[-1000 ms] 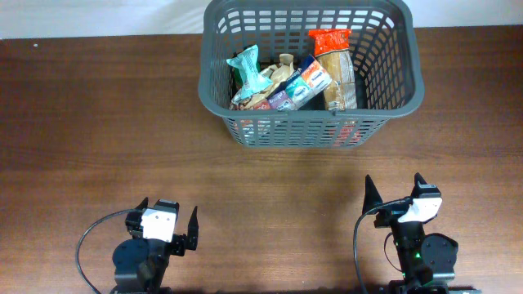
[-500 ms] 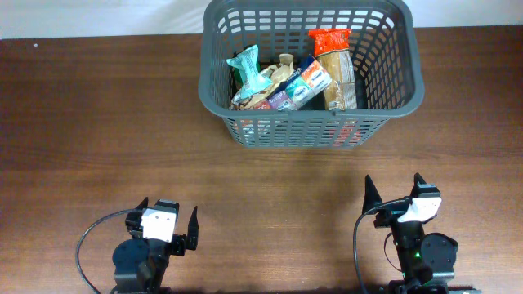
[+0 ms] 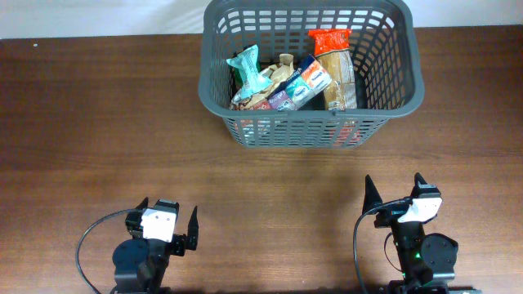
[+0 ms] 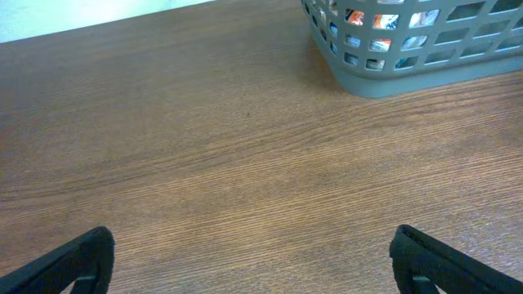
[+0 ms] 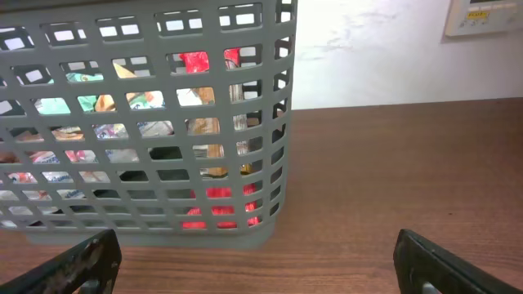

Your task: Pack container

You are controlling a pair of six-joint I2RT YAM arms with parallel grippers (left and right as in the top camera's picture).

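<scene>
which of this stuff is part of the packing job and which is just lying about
Job in hand: container; packets inside it; left pincer and right pincer, both open and empty.
Just there: table; white wall panel.

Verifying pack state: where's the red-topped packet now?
Overhead view: the red-topped packet lies inside the container, in its right half, directly right of the row of small packets at the centre.
</scene>
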